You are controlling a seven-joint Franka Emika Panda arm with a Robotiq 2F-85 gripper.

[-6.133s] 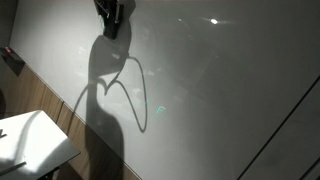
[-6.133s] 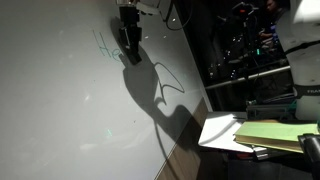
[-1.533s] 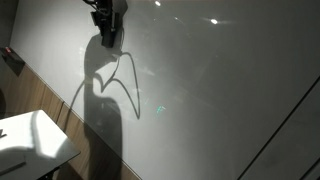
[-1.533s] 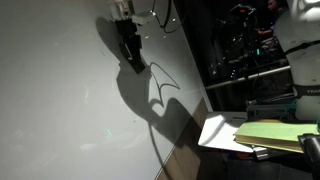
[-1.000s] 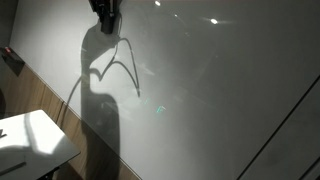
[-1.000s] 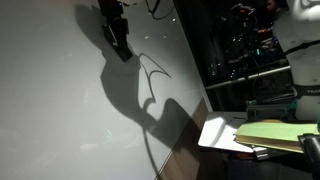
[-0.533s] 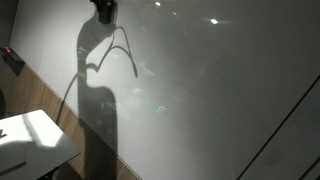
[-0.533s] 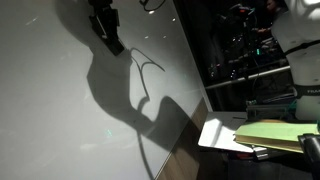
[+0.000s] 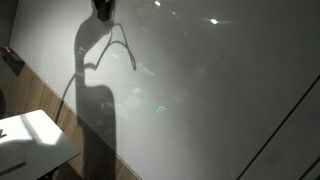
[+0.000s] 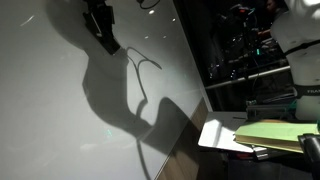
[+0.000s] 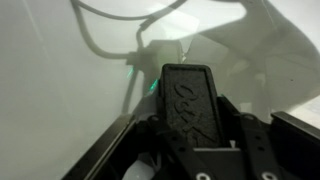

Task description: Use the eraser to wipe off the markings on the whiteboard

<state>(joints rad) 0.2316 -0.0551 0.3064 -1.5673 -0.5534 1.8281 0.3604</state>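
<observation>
The whiteboard (image 9: 220, 90) is a very large glossy grey-white panel that fills both exterior views (image 10: 50, 110). My gripper (image 9: 103, 8) is at the top edge of an exterior view, against the board, and shows as a dark shape in the other exterior view (image 10: 100, 27). It is shut on the eraser (image 11: 188, 100), a flat black oblong block with embossed lettering that stands between the jaws in the wrist view. The gripper (image 11: 195, 140) holds it by its lower end. The arm's long shadow (image 9: 95, 100) falls across the board. I can make out a few small green markings on the board.
A small white table (image 9: 30, 140) stands at the lower left beside a wooden strip (image 9: 45, 100). A dark line (image 9: 285, 125) crosses the board's right part. Papers with a yellow-green pad (image 10: 265, 133) lie at the lower right, dark equipment (image 10: 250, 50) behind them.
My gripper has slid the eraser further along the board towards the frame's top edge, and leftward in the other exterior view. The arm's shadow has shifted with it.
</observation>
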